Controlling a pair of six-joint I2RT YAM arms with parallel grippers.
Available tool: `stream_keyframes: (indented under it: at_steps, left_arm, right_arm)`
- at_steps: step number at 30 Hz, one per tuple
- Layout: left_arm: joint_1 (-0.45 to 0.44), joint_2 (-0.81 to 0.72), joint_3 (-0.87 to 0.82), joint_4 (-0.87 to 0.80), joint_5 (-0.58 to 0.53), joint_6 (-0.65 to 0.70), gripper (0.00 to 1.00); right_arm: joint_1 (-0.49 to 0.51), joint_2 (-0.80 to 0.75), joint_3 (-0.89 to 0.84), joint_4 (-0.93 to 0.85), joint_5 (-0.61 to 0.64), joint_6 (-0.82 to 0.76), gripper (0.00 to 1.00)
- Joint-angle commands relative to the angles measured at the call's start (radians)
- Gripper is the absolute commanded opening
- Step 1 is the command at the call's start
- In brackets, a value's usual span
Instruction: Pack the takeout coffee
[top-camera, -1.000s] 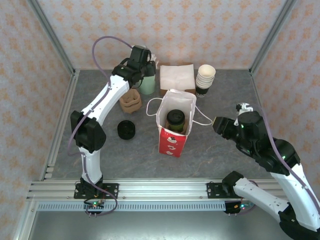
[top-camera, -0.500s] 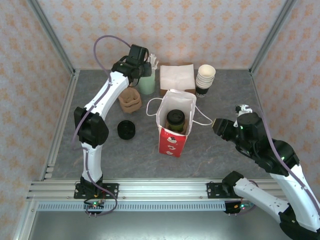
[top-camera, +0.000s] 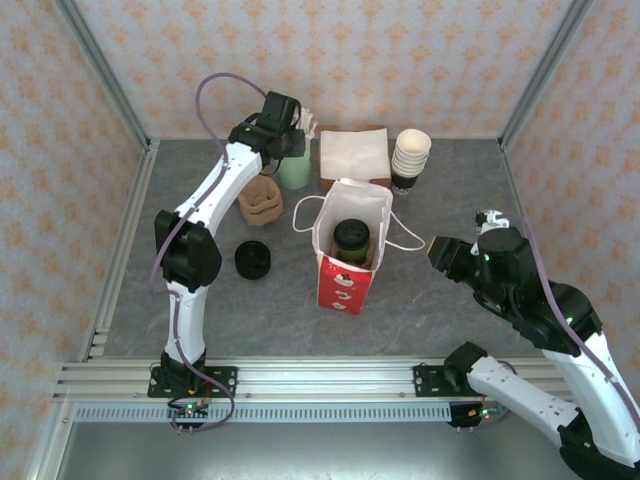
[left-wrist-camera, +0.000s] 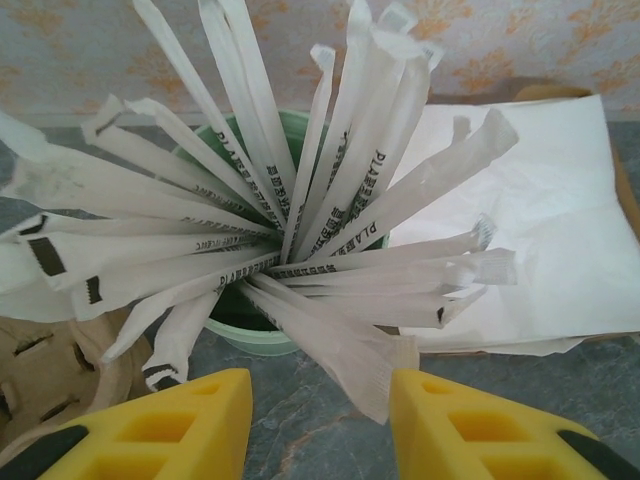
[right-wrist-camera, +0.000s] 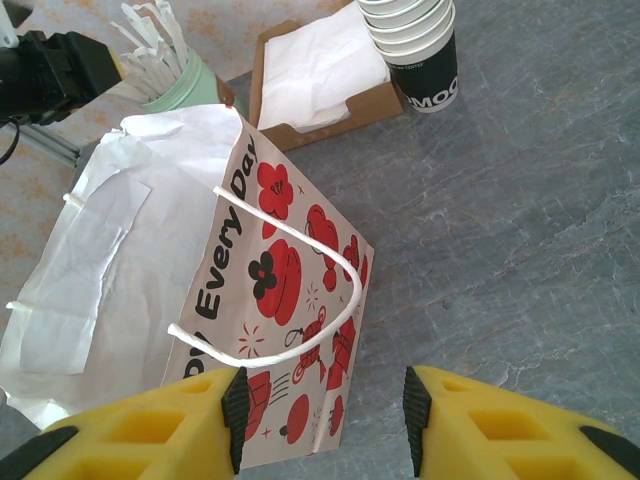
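- Takeout coffee, a dark olive-green paper cup with black lid, sits inside the red-patterned paper bag.
- Your left gripper is released, well behind it; your right gripper is released, beside the bag.

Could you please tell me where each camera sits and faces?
Top external: above and behind the arms, looking down at the table; both arms show, the takeout coffee in the paper bag.
Left wrist: on the left arm, looking down past its yellow fingers at the cup of white sticks.
Right wrist: on the right arm, looking past its yellow fingers at the paper bag's printed side.
Shared: both wrist views catch that cup and the napkins.
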Motion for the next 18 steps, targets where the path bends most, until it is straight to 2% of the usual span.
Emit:
stream_keyframes:
  at_steps: [1, 18]
  left_arm:
    - [0.006, 0.019, 0.033, -0.04, -0.012, 0.023, 0.41]
    - [0.014, 0.061, 0.109, -0.065, -0.045, 0.024, 0.39]
  right_arm:
    - [-0.005, -0.007, 0.014, 0.002, 0.027, -0.001, 0.48]
    - [-0.006, 0.001, 0.022, 0.012, 0.035, -0.012, 0.48]
